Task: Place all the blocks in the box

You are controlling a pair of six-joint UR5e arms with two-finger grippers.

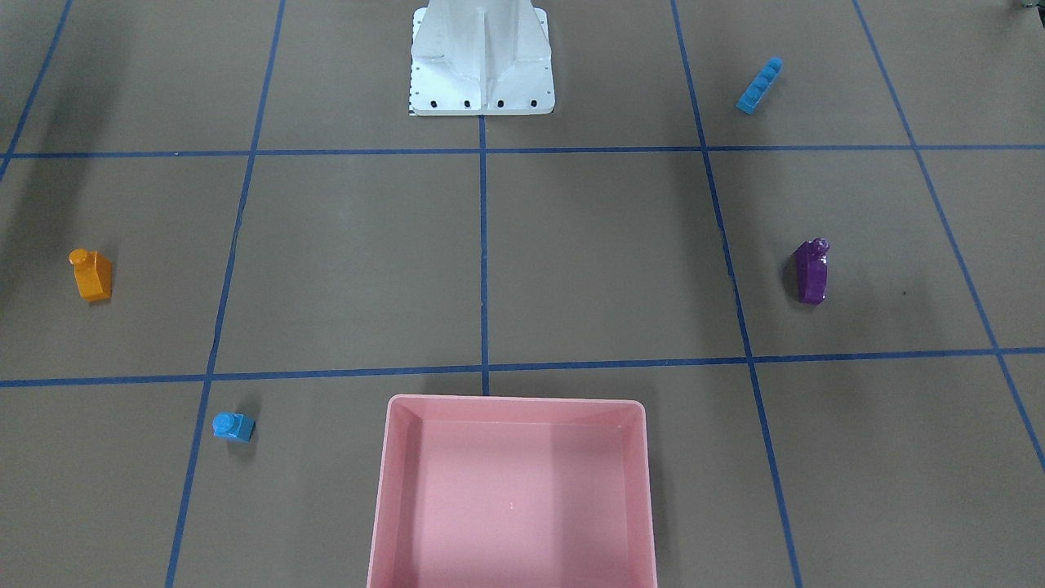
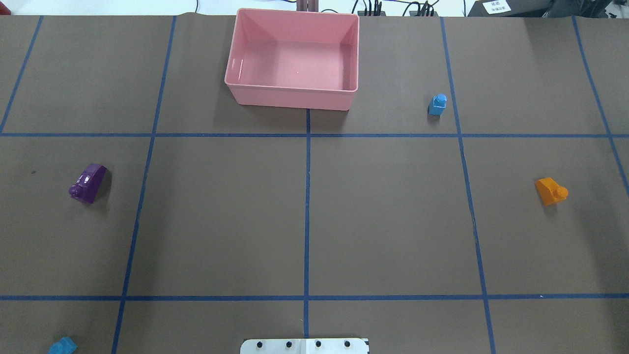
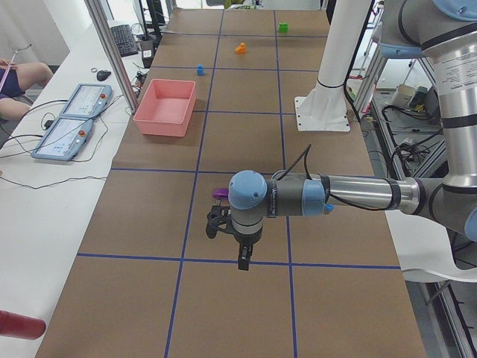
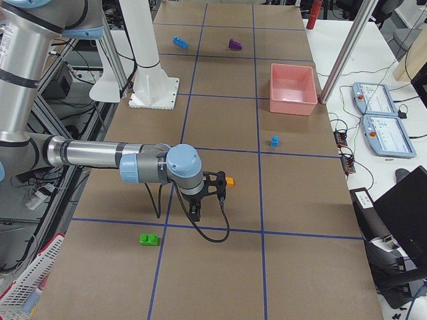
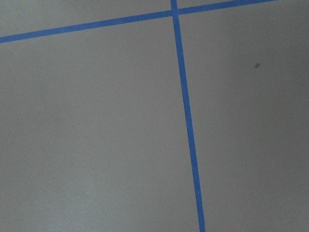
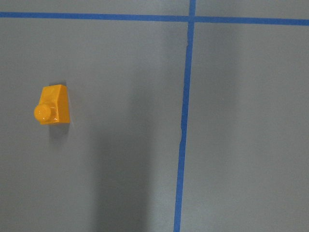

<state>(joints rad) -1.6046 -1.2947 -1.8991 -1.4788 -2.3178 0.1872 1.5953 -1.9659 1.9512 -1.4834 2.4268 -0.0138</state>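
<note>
- Five blocks in all, every one on the brown table (image 2: 221,221) and outside the box (image 2: 290,89).
- One orange sloped block (image 2: 551,191) sits on the robot's right side, stud up, and shows at the left of the right wrist view.
- One small blue single-stud block (image 2: 437,104) stands on the same side, near the box and just beside a blue tape line.
- One purple sloped block (image 2: 88,183) lies on the robot's left side, well apart from the box.
- One long blue four-stud bar (image 1: 759,85) lies on the left too, level with the white robot base (image 1: 482,57).
- One green two-stud block (image 4: 149,239) rests far out at the right end of the table, seen only in the side views.
- One pink box stands at the table edge across from the robot, on the centre tape line.
- Two grippers: the left gripper (image 3: 237,242) hangs over the table beside the purple block, and the right gripper (image 4: 208,200) hangs beside the orange one. Both show only in the side views, and both stand fully open and hold nothing.
- Two teach pendants (image 3: 86,99) lie on the white bench beside the table.
- One white label (image 2: 494,6) beyond the table carries print too small to read.
</note>
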